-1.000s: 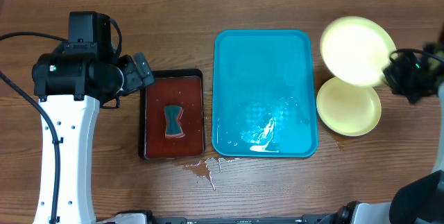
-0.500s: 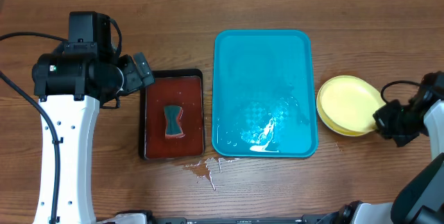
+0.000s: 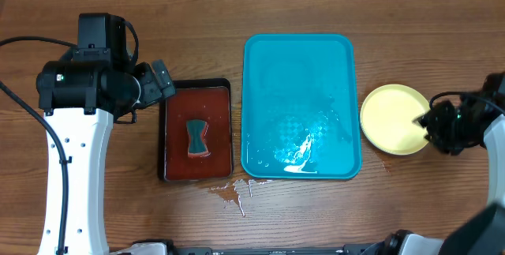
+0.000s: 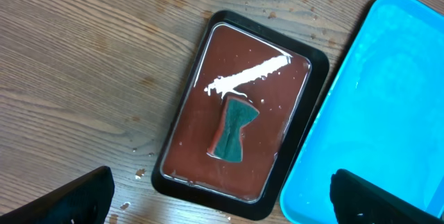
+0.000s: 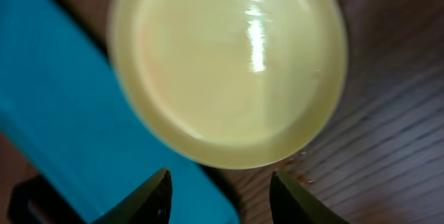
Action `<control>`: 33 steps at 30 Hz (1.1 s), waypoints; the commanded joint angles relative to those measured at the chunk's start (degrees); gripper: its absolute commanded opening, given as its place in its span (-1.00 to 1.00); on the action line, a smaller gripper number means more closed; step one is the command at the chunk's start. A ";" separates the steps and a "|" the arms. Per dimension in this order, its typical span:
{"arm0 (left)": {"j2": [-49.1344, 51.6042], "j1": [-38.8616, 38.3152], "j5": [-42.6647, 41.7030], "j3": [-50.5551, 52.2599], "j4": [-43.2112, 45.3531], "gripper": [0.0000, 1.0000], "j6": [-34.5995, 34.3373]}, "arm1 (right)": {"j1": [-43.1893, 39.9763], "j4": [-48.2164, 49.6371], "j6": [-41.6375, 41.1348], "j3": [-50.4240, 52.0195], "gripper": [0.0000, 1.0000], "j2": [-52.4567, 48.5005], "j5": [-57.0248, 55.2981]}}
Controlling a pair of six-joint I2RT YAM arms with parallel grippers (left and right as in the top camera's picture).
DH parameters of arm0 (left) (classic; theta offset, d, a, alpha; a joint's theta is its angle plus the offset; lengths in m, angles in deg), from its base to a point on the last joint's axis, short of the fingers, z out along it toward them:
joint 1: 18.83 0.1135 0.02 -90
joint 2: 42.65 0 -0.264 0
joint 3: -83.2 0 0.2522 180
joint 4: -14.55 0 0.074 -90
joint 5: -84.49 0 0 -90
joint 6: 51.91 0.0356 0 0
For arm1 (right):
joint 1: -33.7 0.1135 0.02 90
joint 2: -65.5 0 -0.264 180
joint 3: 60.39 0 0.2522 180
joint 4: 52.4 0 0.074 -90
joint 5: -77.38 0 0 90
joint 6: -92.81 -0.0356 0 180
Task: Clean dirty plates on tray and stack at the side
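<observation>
The turquoise tray (image 3: 300, 58) lies mid-table, wet, with no plates on it; its corner also shows in the right wrist view (image 5: 55, 127). A pale yellow-green plate (image 3: 393, 118) tops a stack on the bare wood to the tray's right, and it looks clean in the right wrist view (image 5: 229, 64). The plates under it are hidden, and no pale blue-white plate shows. My right gripper (image 3: 430, 122) is open and empty at the stack's right edge, its fingers (image 5: 225, 200) just off the rim. My left gripper (image 3: 162, 80) is open and empty above the dark red tray, fingers wide apart (image 4: 222, 207).
A black-rimmed dark red tray (image 3: 175, 133) left of the turquoise one holds a teal sponge (image 3: 197, 138) in reddish water (image 4: 232, 128). Small spills and crumbs (image 3: 233, 192) dot the wood near the front edge. Bare wood lies around the stack.
My right gripper carried a raised plate down onto the stack beside the tray, let it go, and now sits open at the stack's edge. The left arm has not moved.
</observation>
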 commanded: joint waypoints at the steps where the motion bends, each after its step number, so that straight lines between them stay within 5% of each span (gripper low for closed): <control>1: -0.15 0.24 -0.48 -0.66 0.02 1.00 0.02 | 4.94 -0.44 5.27 -4.07 -0.05 8.39 5.99; 10: -0.17 0.24 -0.48 -0.66 0.02 0.99 0.02 | 22.34 0.09 13.60 -4.17 0.07 23.12 5.95; 14: -0.15 0.24 -0.48 -0.66 0.02 1.00 0.02 | 26.80 0.07 14.40 -4.17 0.55 25.66 4.22; 16: -0.17 0.24 -0.48 -0.66 0.02 1.00 0.02 | 27.26 -0.04 14.38 -4.17 1.00 25.79 4.09; 33: -0.15 0.24 -0.48 -0.66 0.02 0.99 0.02 | 27.26 -0.17 14.19 -4.11 1.00 22.34 4.04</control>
